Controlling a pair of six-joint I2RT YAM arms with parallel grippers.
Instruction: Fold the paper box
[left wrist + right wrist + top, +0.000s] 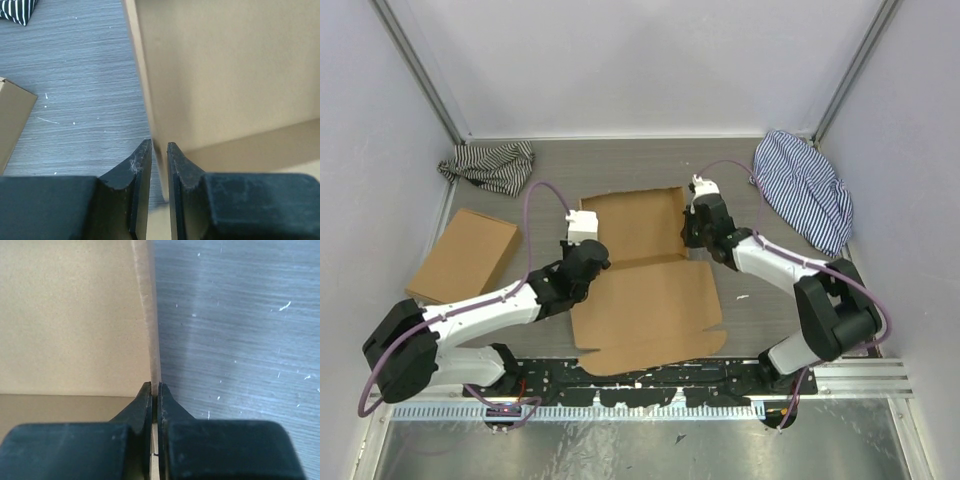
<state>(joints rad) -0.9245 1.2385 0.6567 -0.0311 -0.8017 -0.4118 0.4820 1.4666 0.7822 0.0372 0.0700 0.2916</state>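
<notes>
The grey wood-grain table (760, 300) carries the paper box (645, 305) at its middle, between the two arms. It is a plain brown die-cut sheet, only part folded. The wide near panel lies flat, with notched tabs along its near edge and a slit cut at its right side. A crease divides it from the far panel, whose short side flaps stand upright at left and right. The card is bare and unprinted, with a paler cut edge.

The left gripper (159, 150) has its jaws drawn narrow on the left side flap, and the card's edge runs through the gap between them. The right gripper (154, 386) is pinched tight on the right side flap, its fingers touching the card on both faces.

A second flat brown box (465, 255) lies near the left wall, well apart from the sheet. One striped cloth (492, 163) sits crumpled at the far left, another striped cloth (807, 188) at the far right.
</notes>
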